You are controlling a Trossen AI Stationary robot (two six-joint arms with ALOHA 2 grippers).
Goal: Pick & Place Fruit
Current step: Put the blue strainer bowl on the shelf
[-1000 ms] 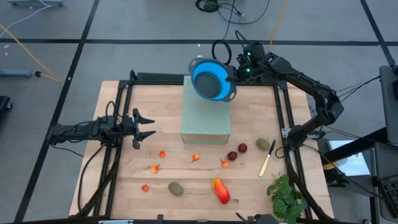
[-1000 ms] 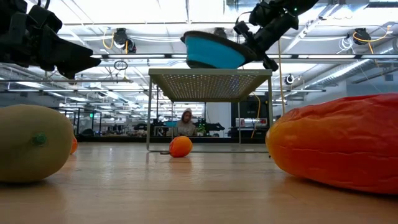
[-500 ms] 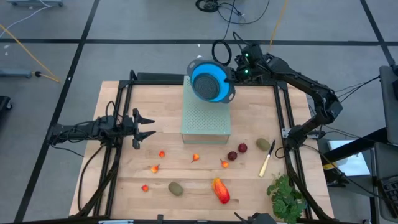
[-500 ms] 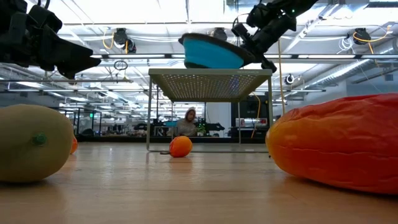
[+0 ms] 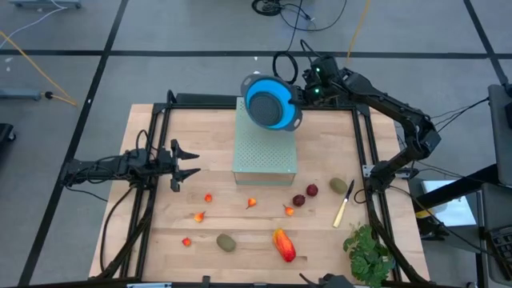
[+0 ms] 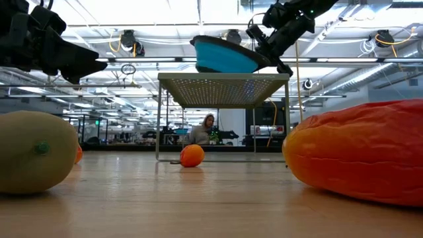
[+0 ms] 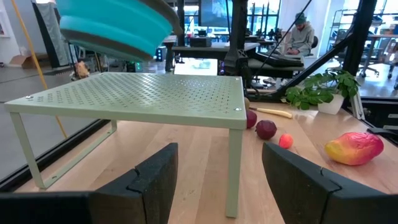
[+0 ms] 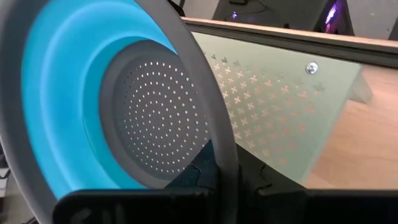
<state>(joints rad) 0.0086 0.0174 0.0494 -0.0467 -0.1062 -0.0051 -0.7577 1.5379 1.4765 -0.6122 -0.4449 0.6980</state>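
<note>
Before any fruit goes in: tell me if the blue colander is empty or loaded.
Empty. The blue colander, held by its rim in the shut right claw above the green perforated shelf, shows only bare perforated bottom; the fruit lies on the table.

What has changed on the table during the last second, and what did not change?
The right gripper, shut on the rim of the blue colander, held it almost still above the green shelf. The left gripper stayed open at the left side. The fruit did not move.
</note>
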